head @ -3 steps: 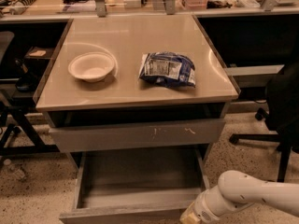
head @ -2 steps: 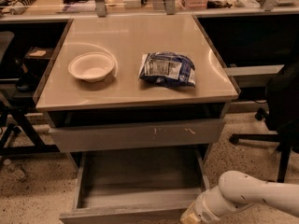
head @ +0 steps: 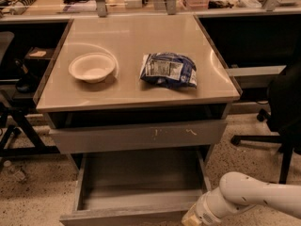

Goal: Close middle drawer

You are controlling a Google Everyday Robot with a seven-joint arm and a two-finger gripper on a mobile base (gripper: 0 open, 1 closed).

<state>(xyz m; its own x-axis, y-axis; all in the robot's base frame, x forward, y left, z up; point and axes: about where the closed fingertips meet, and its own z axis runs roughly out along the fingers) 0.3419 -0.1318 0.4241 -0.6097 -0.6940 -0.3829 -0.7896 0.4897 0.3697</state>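
Middle drawer [head: 141,185]: pulled out below and forward of scratched front [head: 136,135], long axis left-right; gripper [head: 193,218] lower still, near that front's right end, by drawer face, grip state indiscernible.

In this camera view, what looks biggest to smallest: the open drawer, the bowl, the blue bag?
1. middle drawer, clearly largest
2. blue bag
3. bowl; nearly alike, bag slightly wider
The gripper sits by the drawer's front right corner.

high front view down on cabinet [head: 127,91], gripper [head: 191,219] lower-right.
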